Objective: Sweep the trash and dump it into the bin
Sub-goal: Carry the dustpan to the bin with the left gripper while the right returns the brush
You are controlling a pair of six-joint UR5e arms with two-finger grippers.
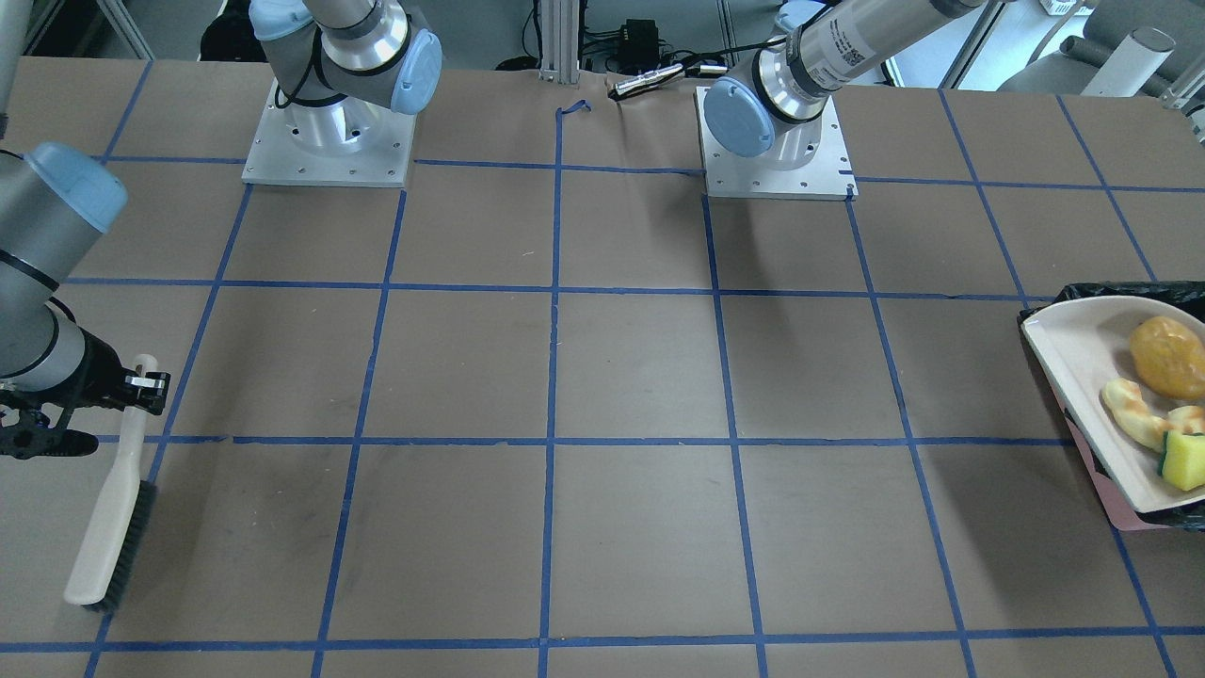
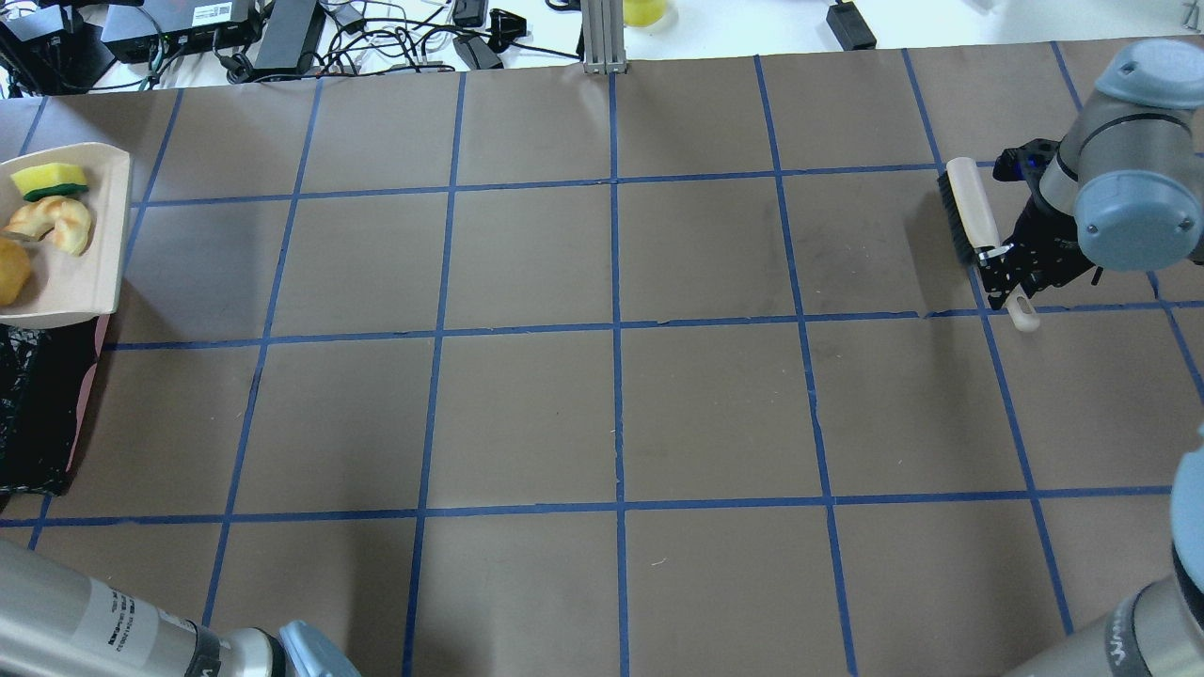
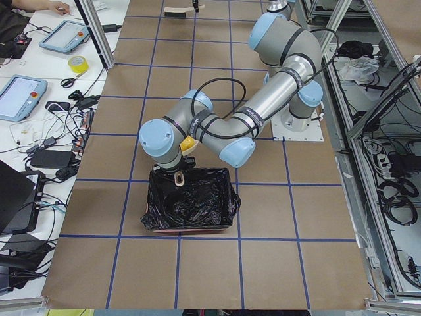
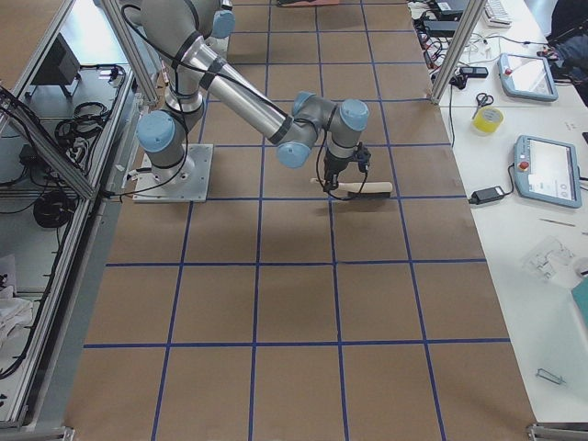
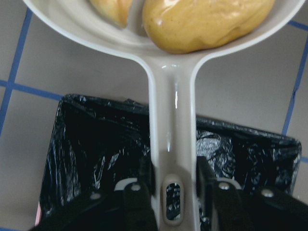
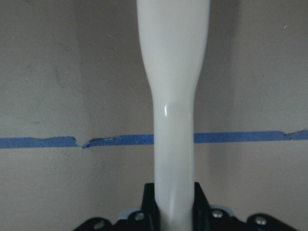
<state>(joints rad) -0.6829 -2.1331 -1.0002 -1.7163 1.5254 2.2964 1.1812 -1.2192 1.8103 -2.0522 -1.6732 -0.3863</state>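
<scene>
My left gripper is shut on the handle of a beige dustpan. The pan is held roughly level over the far edge of the bin, a pink box lined with a black bag. The trash lies in the pan: a golden-brown potato-like lump, tan peel pieces and a yellow sponge piece. My right gripper is shut on the handle of a beige brush with black bristles, low at the table's opposite end.
The brown table carries a blue tape grid. Both arm bases stand on the robot's side. Cables and power boxes lie beyond the far edge. Tablets and a tape roll sit on a side bench.
</scene>
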